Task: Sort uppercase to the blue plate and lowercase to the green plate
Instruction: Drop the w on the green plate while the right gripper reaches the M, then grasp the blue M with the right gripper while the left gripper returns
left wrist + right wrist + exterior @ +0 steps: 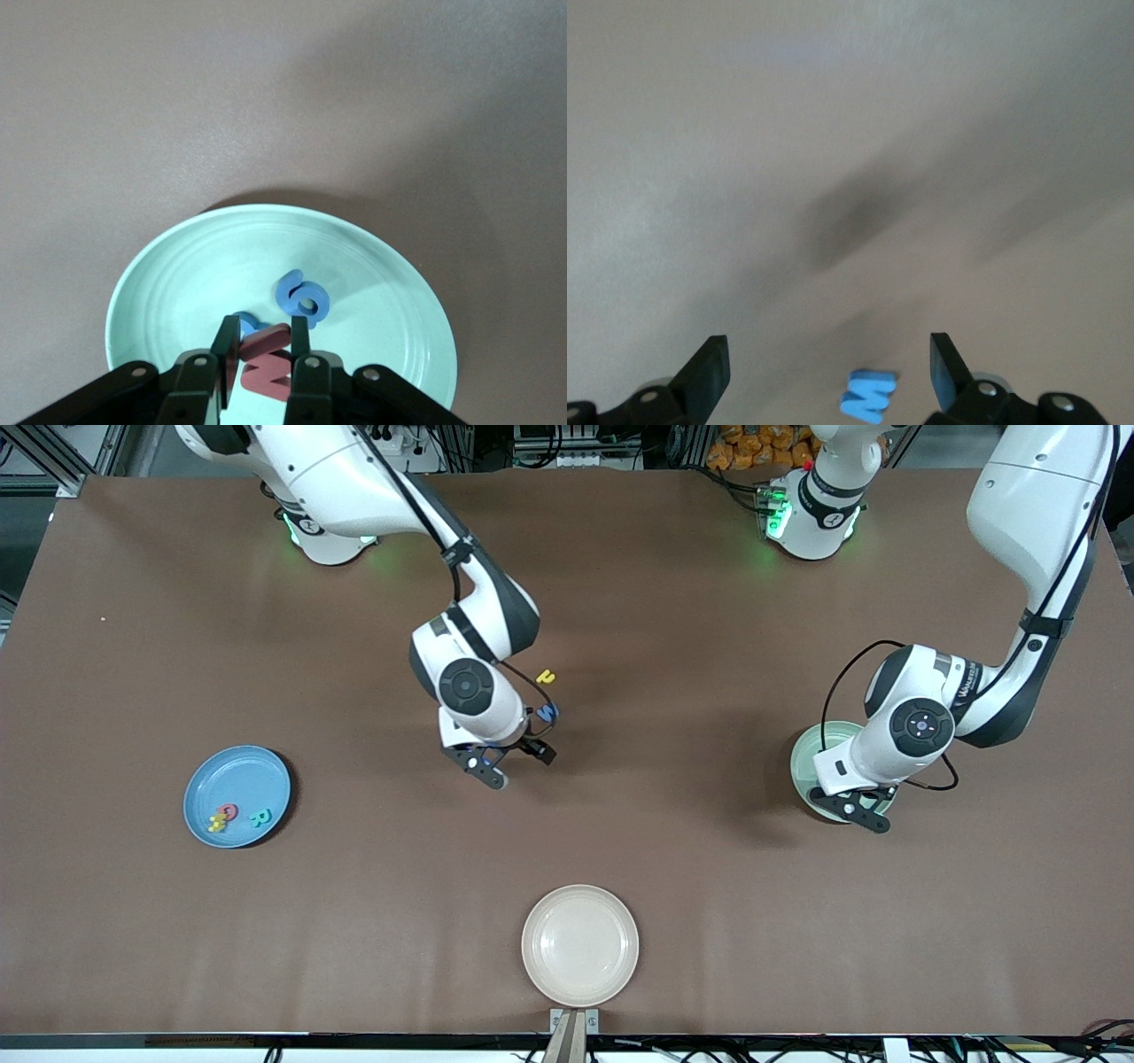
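Red w (266,367) — flat foam | left gripper (263,354) clamps it | right gripper (828,372) wide

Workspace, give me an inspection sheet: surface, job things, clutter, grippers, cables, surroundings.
Surface: brown table.
Job things: blue plate holds red, yellow and teal letters; green plate holds blue g; blue W and yellow letter on the table.
Clutter: cream plate, nothing on it.
Grippers: left gripper shut on red w over green plate; right gripper open over the W.
Cables: black loops at both wrists.
Surroundings: orange packets and a metal frame beyond the far edge.
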You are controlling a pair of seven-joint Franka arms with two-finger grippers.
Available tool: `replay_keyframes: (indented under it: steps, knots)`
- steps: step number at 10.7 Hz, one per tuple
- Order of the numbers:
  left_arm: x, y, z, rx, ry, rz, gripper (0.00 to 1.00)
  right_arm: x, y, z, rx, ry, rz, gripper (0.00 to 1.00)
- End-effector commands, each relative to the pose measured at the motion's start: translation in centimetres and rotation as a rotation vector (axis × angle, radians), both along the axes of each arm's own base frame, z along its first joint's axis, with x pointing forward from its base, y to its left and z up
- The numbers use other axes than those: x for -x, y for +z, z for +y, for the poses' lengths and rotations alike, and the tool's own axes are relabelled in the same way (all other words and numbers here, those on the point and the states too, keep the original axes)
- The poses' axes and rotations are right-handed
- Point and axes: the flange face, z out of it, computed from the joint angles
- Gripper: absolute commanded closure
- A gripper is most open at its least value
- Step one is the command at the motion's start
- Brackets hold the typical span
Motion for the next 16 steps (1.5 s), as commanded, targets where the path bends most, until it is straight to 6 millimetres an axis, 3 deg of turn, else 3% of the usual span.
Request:
replay_keyframes:
  steps: [1,3,4,6,8,11,13,16]
  knots:
    - [0.8,-1.1,0.5,-0.005,-0.001,0.027,1.00,1.8,-1.0,2.8,0.015,-0.072,0.014,0.00]
    - [1.0,-1.7,1.0,-0.004,0.012,0.039,1.00,2.7,-1.7,3.5,0.037,-0.159,0.030,0.00]
    - [1.1,-1.9,1.0,-0.003,0.012,0.042,0.94,3.1,-1.8,3.8,0.046,-0.192,0.036,0.00]
    - [1.0,-1.8,1.2,-0.003,0.014,0.041,0.00,4.3,-2.9,4.2,0.048,-0.193,0.030,0.00]
    - [0.9,-1.7,1.1,-0.003,0.022,0.036,0.00,5.1,-4.7,3.5,0.037,-0.200,0.002,0.00]
    - [0.7,-0.5,0.1,0.001,0.013,0.021,0.00,6.3,-5.3,4.0,0.042,-0.186,0.004,0.00]
    - [1.2,0.6,-3.0,0.029,0.008,0.029,0.00,6.6,-5.4,4.0,0.043,-0.184,0.004,0.00]
    - [3.6,2.7,-10.7,0.053,0.083,0.037,0.00,7.1,-5.7,4.3,0.045,-0.179,0.003,0.00]
